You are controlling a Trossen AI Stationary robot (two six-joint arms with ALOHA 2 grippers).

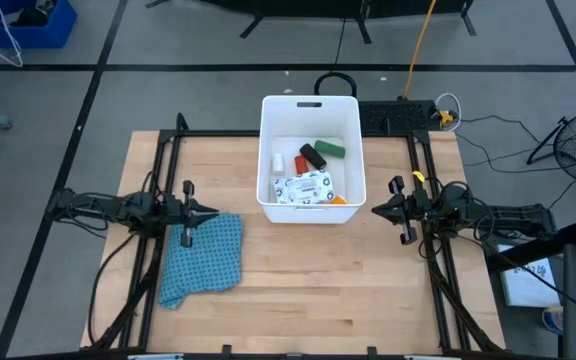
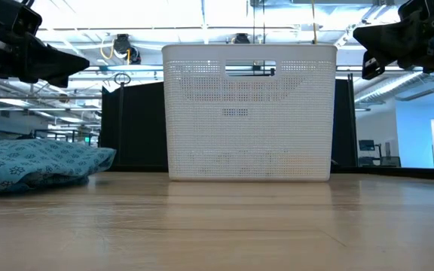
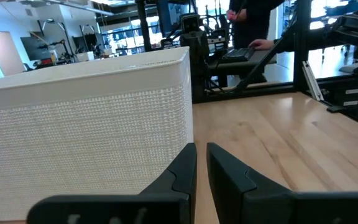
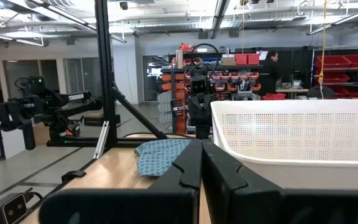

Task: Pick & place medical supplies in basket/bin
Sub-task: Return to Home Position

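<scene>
The white bin (image 1: 265, 150) stands on the table's far middle part. Inside it lie a white printed packet (image 1: 303, 188), a green block (image 1: 330, 149), a black block (image 1: 313, 156), a red-orange bottle (image 1: 302, 163), an orange piece (image 1: 339, 200) and a small white cylinder (image 1: 278, 163). My left gripper (image 1: 216, 211) hovers slightly open to the bin's left, above the cloth's far edge, pointing at the bin (image 3: 92, 124). My right gripper (image 1: 374, 209) hovers shut just right of the bin (image 4: 303, 140), pointing left. Neither holds anything. The low view shows only the bin's perforated wall (image 2: 249, 113); the items are hidden there.
A crumpled blue patterned cloth (image 1: 203, 255) lies on the table left of the bin, seen also in the low view (image 2: 36, 162) and the right wrist view (image 4: 160, 152). Apart from the cloth, bare wood fills the table's near half. A person works at a desk beyond the table (image 3: 253, 25).
</scene>
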